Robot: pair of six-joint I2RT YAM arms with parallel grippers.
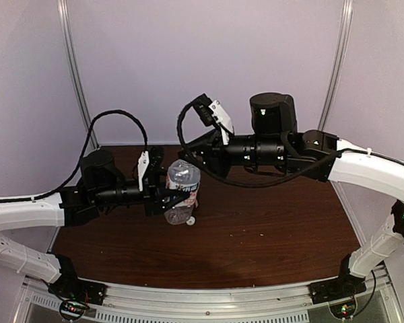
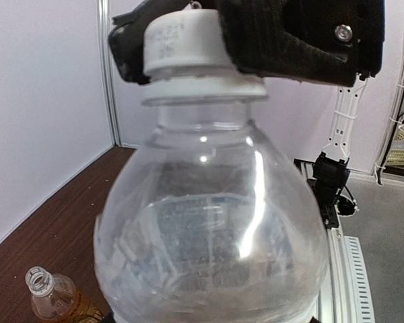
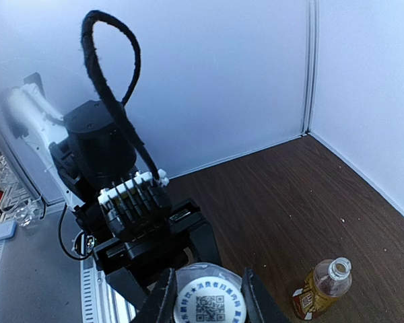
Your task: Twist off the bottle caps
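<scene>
Brown table (image 1: 269,235): left jaws clamp clear bottle (image 2: 209,256); white cap (image 2: 180,44) pinched between right jaws.

Dark brown wood-grain table (image 1: 276,232), on it we see a small white cap (image 1: 190,220) lying loose, we also find an amber bottle (image 3: 323,286), neck open, red-white label

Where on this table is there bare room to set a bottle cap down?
The widest bare wood of the table lies right of the clear bottle, out to the right edge, and along the near edge. It is crowded at left-centre: the bottle, a loose cap at its foot, the amber bottle behind.
</scene>
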